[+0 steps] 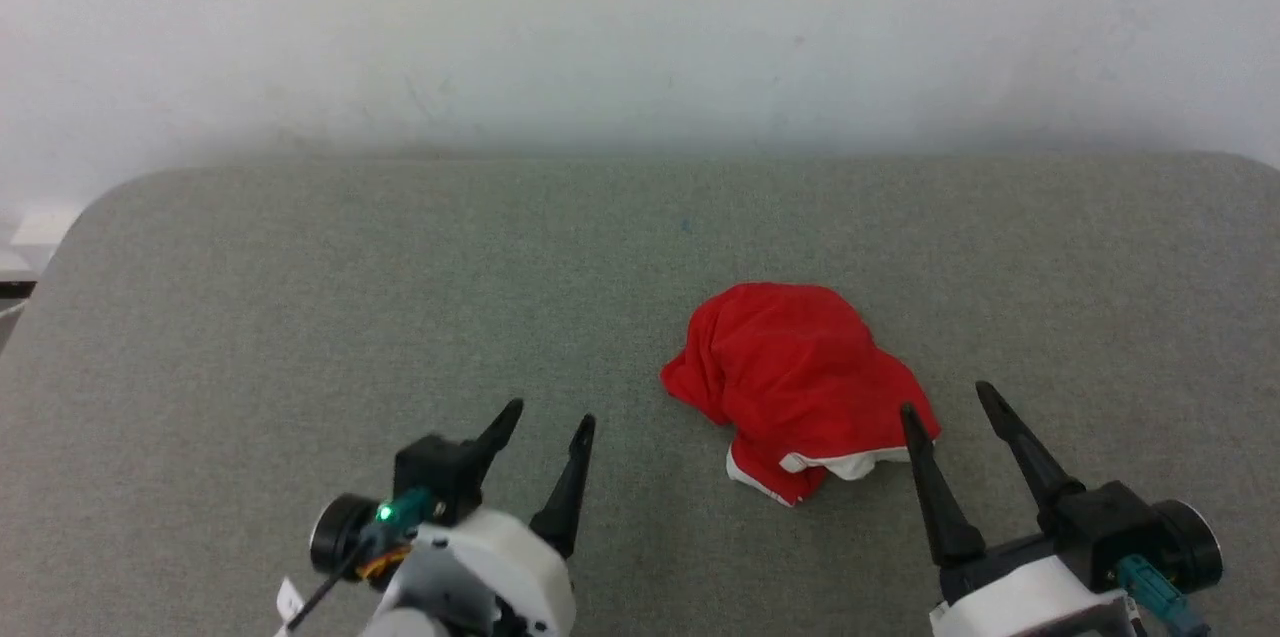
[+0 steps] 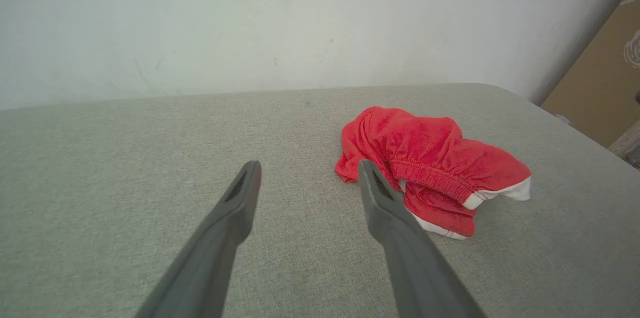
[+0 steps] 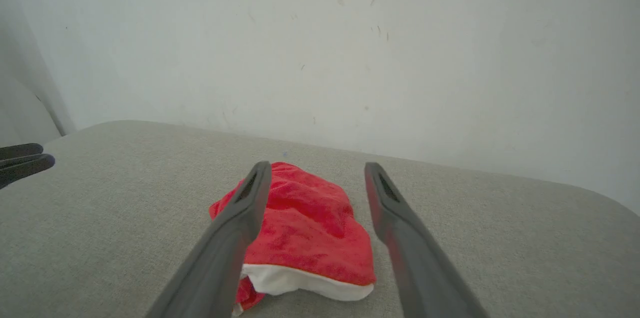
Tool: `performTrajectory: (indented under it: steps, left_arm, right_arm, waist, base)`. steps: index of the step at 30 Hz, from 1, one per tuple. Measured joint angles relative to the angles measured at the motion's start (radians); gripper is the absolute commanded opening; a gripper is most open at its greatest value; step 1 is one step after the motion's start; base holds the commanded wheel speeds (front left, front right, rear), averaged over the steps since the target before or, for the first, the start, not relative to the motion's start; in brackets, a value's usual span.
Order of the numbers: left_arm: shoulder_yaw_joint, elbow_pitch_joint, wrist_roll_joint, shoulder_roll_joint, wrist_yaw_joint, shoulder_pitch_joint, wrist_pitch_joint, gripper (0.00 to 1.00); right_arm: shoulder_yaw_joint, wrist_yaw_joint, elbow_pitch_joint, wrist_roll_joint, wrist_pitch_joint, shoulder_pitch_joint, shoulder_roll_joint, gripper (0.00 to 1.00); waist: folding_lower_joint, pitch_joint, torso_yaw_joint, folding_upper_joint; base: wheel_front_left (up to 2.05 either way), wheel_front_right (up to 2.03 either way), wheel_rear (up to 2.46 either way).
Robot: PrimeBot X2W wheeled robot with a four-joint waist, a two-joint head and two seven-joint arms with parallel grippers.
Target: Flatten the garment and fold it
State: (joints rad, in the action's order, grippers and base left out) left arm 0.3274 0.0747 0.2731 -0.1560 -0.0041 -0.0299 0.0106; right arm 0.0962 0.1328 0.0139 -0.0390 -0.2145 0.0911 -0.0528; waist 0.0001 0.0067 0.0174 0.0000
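Nearest the robot, the left claw (image 1: 551, 412) hangs released over bare grey cloth, its fingers spread and nothing between them. The right claw (image 1: 943, 398) is likewise released and empty. In the head view its inner finger crosses the near right corner of the garment (image 1: 795, 367), and contact there cannot be confirmed. The garment lies right of centre on the surface (image 1: 300, 317), well in from every edge. It is a crumpled red mound, with an elastic gathered seam and a white edge band (image 2: 500, 192) partly tucked beneath the near side. Risk one: a pinch taken on the crown of the mound would probably catch several layers at once, so the whole clump would lift rather than spread. Risk two: the white band is folded under, so an edge chosen from this angle may be the wrong one and leave a twist in the fabric. Risk three: the left claw stands well apart to the left and must reach across, which could crowd the two claws over a small item. Risk four: long narrow fingers on soft fabric may slip when it is pulled taut. No lettering or brand is legible on the exposed folds. A small white tag (image 1: 288, 602) at the left wrist is too small to read. The pale wall (image 1: 640, 37) beyond bears scuffs only.
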Motion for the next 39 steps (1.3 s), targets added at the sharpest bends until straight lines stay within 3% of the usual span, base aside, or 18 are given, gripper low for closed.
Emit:
performTrajectory:
  steps: [7, 14, 17, 27, 28, 29, 33, 39]
  left_arm:
    - [0.075, 0.003, 0.023, 0.004, -0.049, -0.218, -0.343, 1.0]
    - [0.097, 0.076, 0.034, 0.011, -0.057, -0.374, -0.558, 1.0]
    - [0.108, 0.111, 0.039, 0.007, -0.064, -0.411, -0.623, 1.0]
    - [0.119, 0.224, 0.06, 0.0, -0.084, -0.498, -0.687, 1.0]
    - [0.12, 0.227, 0.068, -0.002, -0.086, -0.506, -0.688, 0.38]
    - [0.121, 0.226, 0.074, -0.004, -0.091, -0.511, -0.688, 0.0]
    - [0.11, 0.208, 0.082, -0.009, -0.089, -0.5, -0.631, 0.0]
    - [0.015, 0.077, 0.093, -0.049, -0.019, -0.425, -0.501, 0.0]
  right_arm:
    - [0.006, 0.0, -0.02, 0.013, 0.002, -0.035, 0.0, 1.0]
    - [0.009, 0.0, -0.026, 0.013, -0.003, -0.07, 0.0, 1.0]
    - [0.007, 0.0, -0.025, 0.012, -0.011, -0.078, 0.0, 1.0]
    - [0.007, 0.0, -0.013, 0.002, -0.027, -0.098, 0.0, 1.0]
    - [0.007, 0.0, -0.012, 0.002, -0.028, -0.101, 0.0, 1.0]
    - [0.007, 0.0, -0.01, 0.002, -0.031, -0.103, 0.0, 1.0]
    - [0.001, 0.0, 0.001, 0.0, -0.034, -0.107, 0.0, 1.0]
    - [-0.009, 0.0, 0.02, 0.004, -0.036, -0.104, 0.0, 1.0]
  waist:
    - [0.0002, 0.095, -0.032, 0.0]
    - [0.0003, 0.179, -0.088, 0.0]
    - [0.0001, 0.209, -0.115, 0.0]
    - [0.0, 0.291, -0.172, 0.0]
    - [-0.0001, 0.296, -0.174, -0.0001]
    - [0.0, 0.299, -0.176, 0.0]
    - [0.0, 0.296, -0.171, 0.0]
    - [0.0, 0.253, -0.148, 0.0]
  base:
    - [0.0, 0.0, 0.0]
    - [0.0, 0.0, 0.0]
    - [0.0, 0.0, 0.0]
    - [0.0, 0.0, 0.0]
    - [0.0, 0.0, 0.0]
    - [0.0, 0.0, 0.0]
    - [0.0, 0.0, 0.0]
    - [0.0, 0.0, 0.0]
